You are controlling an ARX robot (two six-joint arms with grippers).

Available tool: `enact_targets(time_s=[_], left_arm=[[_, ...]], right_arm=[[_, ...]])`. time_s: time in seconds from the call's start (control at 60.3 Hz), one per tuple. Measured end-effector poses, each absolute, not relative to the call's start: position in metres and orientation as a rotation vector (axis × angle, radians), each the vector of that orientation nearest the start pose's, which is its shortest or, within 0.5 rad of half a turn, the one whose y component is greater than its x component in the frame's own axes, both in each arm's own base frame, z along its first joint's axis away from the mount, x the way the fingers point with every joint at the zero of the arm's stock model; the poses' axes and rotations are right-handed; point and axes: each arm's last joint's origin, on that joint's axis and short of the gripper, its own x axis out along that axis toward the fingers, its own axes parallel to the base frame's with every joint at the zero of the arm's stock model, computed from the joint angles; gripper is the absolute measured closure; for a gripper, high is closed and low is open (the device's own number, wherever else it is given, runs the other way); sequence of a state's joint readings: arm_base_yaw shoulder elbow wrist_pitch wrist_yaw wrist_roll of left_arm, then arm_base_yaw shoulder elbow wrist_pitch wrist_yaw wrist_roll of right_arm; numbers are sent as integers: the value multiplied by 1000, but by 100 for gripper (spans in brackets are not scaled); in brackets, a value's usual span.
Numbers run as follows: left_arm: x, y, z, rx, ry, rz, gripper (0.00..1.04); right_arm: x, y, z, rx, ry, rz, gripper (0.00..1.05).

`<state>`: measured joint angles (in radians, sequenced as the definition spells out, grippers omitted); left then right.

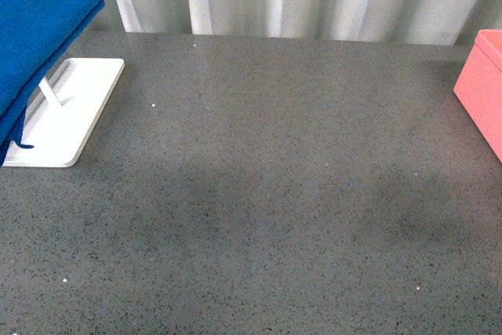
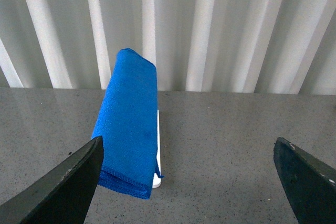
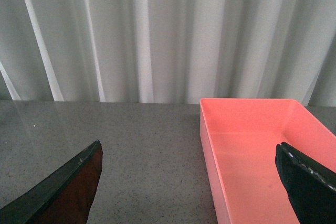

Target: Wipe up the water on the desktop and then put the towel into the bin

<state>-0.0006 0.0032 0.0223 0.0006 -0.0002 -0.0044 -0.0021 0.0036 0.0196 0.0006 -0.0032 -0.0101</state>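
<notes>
Towel [image 1: 39, 29] far left, bin [image 1: 482, 88] far right; left hand [image 2: 188, 145], right hand [image 3: 189, 148] agape, empty.

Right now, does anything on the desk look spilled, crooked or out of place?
Nothing stands out. The towel hangs folded over its white rack, the bin sits upright, and no puddle shows on the desktop.

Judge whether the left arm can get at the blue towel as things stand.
Probably yes: the left gripper is open and facing the towel, with only desktop showing between them.
</notes>
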Motion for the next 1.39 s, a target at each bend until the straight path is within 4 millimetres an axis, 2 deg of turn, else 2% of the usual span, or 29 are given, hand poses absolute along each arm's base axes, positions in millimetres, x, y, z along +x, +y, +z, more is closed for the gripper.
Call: enact_targets(time_s=[0.382,0.481,0.498,0.548,0.647,0.714,0.83,0.979,1.079,1.195,1.294,1.394], left_arm=[[97,0,171,-5,-17,-3,7],[98,-4,170,-90,292,-65,7],[100,-5,172,-105,353,-66,7],[105,-9,179,-104,381,-77,7],[121,-13,208,-88,300,-118,7],[144,-14,239,-56,219,-136,7],[189,-12,271,-7,203,-130,7],[285,-25,291,76,333,-140,7],[334,-31,283,107,445,-124,7],[384,-32,258,157,557,-79,7],[408,-26,233,169,622,-37,7],[421,-15,213,182,657,16,7]], right_arm=[[97,0,170,-10,-17,1,7],[97,0,170,-10,-16,1,7],[97,0,170,-10,-17,3,7],[97,0,170,-10,-17,1,7],[97,0,170,-10,-17,2,7],[97,0,170,-10,-17,3,7],[97,0,170,-10,-17,2,7],[97,0,170,-10,-17,2,7],[97,0,170,-10,-17,2,7],[97,0,170,-10,-17,2,7],[97,0,170,-10,-17,2,7],[97,0,170,-10,-17,2,7]])
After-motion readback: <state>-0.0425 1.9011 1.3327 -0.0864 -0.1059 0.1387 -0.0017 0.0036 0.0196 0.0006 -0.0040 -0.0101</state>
